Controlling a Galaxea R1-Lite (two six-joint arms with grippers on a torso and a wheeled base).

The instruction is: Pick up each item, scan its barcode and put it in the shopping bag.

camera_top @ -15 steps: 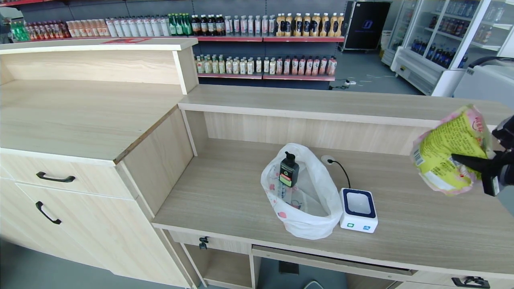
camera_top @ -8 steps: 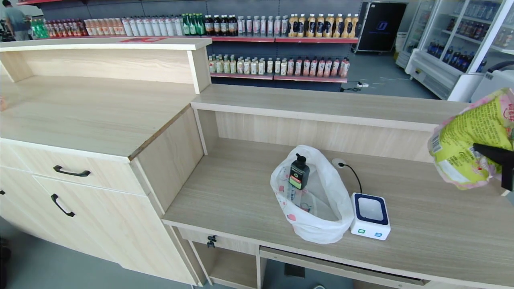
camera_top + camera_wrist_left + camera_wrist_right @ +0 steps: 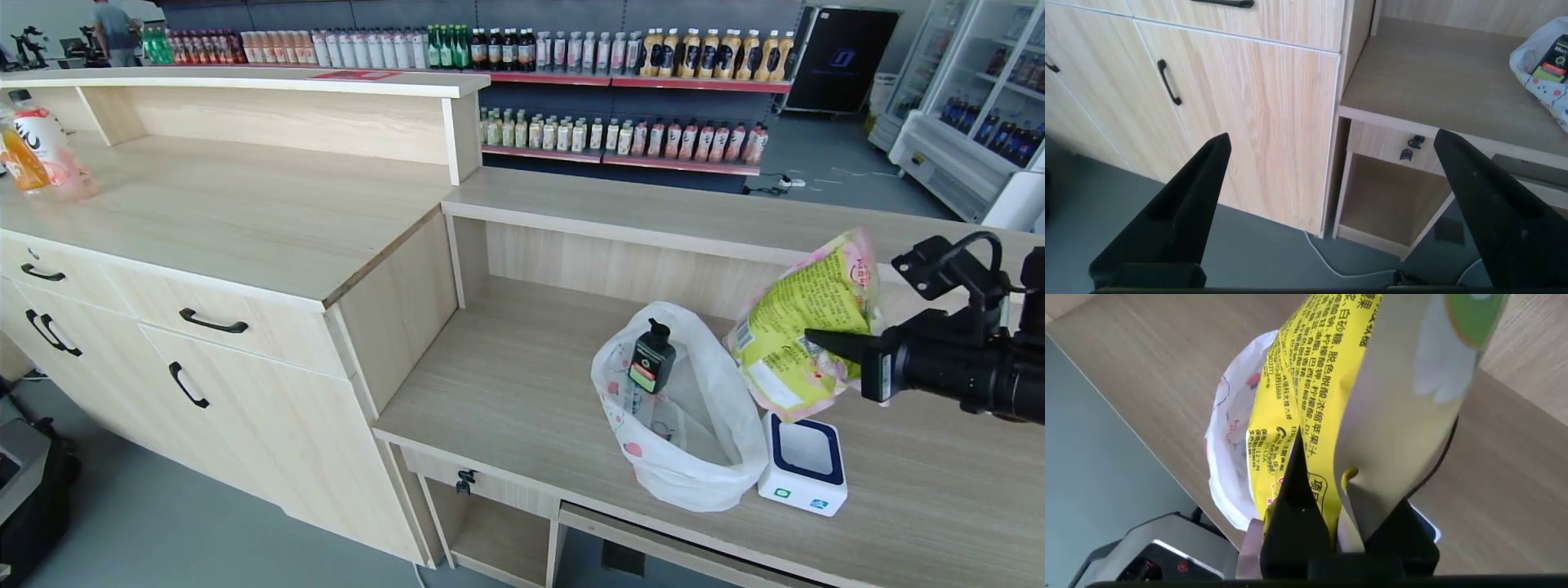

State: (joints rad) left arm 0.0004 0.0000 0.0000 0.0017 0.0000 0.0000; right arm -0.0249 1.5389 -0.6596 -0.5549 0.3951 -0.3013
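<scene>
A yellow and pink snack bag [image 3: 804, 327] hangs over the lower counter, with my right gripper [image 3: 824, 341] shut on its side. It hovers just above the white scanner [image 3: 802, 464], beside the rim of the white shopping bag [image 3: 694, 441]. A black pump bottle [image 3: 651, 366] stands inside the shopping bag. In the right wrist view the snack bag [image 3: 1323, 400] is pinched in the right gripper [image 3: 1339, 490], with the shopping bag [image 3: 1229, 457] below. My left gripper [image 3: 1331, 137] is open and holds nothing, low in front of the cabinet doors.
An orange drink bottle [image 3: 33, 151] stands on the raised counter [image 3: 245, 220] at the far left. A back ledge [image 3: 653, 212] runs behind the lower counter [image 3: 522, 384]. The scanner's cable leads to the back. Drawers with black handles [image 3: 212, 322] lie below left.
The head camera has turned left, bringing the orange bottle into view. My right gripper has carried the snack bag left, from well right of the scanner to just above it.
</scene>
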